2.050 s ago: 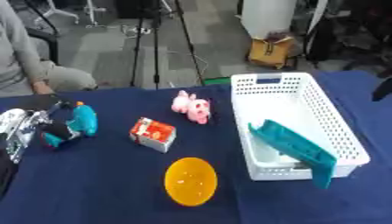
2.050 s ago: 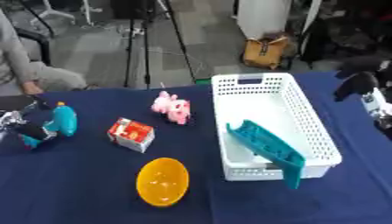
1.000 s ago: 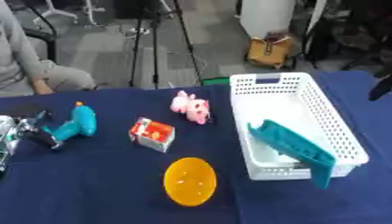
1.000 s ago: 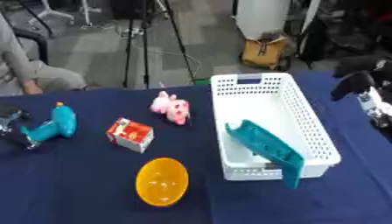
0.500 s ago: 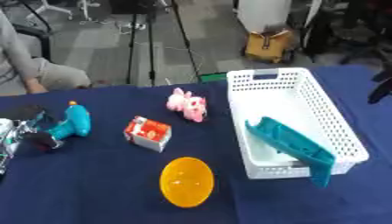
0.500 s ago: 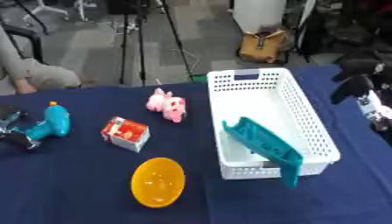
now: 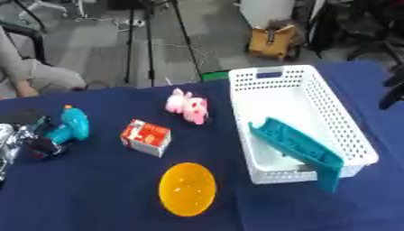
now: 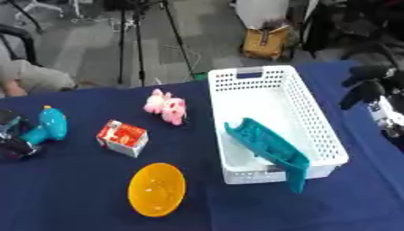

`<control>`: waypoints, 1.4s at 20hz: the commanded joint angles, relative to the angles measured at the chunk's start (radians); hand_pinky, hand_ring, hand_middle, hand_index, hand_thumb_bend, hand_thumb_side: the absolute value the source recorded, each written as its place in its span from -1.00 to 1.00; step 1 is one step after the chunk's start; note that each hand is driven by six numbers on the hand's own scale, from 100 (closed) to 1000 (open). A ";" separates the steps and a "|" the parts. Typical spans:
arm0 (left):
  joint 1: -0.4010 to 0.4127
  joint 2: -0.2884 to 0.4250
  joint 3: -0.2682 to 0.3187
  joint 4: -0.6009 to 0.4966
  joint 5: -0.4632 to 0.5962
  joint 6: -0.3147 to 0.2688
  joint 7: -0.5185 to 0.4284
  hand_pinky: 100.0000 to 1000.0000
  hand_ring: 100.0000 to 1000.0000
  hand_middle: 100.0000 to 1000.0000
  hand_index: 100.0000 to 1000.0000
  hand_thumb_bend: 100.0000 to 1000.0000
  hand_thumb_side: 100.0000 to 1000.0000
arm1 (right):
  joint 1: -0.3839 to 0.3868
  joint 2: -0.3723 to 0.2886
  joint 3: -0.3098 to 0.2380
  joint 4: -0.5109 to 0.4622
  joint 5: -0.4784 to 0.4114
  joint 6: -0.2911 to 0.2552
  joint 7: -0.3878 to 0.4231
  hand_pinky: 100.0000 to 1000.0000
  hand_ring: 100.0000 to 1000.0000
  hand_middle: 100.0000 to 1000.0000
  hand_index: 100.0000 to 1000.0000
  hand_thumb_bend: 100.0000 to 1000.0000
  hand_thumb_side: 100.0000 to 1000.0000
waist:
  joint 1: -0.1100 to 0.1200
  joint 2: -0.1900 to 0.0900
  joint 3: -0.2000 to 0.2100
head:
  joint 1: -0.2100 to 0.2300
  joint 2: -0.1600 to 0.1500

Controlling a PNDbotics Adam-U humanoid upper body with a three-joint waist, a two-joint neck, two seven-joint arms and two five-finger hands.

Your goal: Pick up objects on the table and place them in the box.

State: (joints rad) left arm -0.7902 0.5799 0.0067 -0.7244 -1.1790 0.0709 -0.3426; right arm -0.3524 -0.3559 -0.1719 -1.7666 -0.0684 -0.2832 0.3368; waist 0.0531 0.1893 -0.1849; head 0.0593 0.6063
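Note:
A white slotted basket (image 7: 348, 122) stands right of centre on the blue cloth. A long teal piece (image 7: 295, 146) lies inside it, one end hanging over the near rim. Left of the basket are a pink pig toy (image 7: 188, 105), a red and white carton (image 7: 146, 138), an orange bowl (image 7: 188, 188) and a teal toy drill (image 7: 66, 129). My left hand (image 7: 8, 143) shows at the left edge, its dark fingers at the drill's handle. My right hand (image 8: 365, 91) hangs at the right edge, beyond the basket, its fingers relaxed and holding nothing.
The blue table cloth (image 7: 94, 198) runs to a far edge, with floor, tripod legs (image 7: 150, 40) and a yellow bag (image 7: 268, 40) behind it. A seated person shows at the far left, away from the objects.
My left hand has come down a little. The whole picture has shifted a little with the head. The objects lie where they were.

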 commanded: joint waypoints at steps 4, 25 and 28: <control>-0.003 0.024 0.008 0.033 -0.020 0.024 -0.013 0.11 -0.17 -0.29 -0.07 -0.45 -1.00 | -0.015 -0.019 -0.008 -0.007 -0.002 -0.002 0.004 -0.17 -0.10 0.11 0.46 -0.86 0.10 | -0.005 -0.015 0.002 | -0.004 -0.009; -0.023 0.040 -0.024 -0.030 0.469 -0.056 -0.064 -0.28 -0.73 -0.91 -0.68 -1.00 -0.66 | -0.007 -0.011 -0.012 -0.004 -0.006 0.000 -0.001 -0.16 -0.10 0.12 0.46 -0.85 0.09 | -0.021 -0.054 0.010 | -0.008 -0.008; -0.044 0.035 -0.043 -0.099 0.518 -0.070 -0.079 -0.28 -0.73 -0.91 -0.68 -1.00 -0.66 | -0.006 -0.011 -0.012 -0.004 -0.007 0.001 0.000 -0.16 -0.10 0.12 0.46 -0.85 0.09 | -0.020 -0.060 0.008 | -0.008 -0.006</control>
State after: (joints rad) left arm -0.8059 0.5841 -0.0314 -0.7776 -0.6850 0.0074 -0.4150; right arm -0.3508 -0.3552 -0.1762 -1.7608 -0.0687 -0.2828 0.3386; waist 0.0346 0.1483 -0.1768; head 0.0514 0.6058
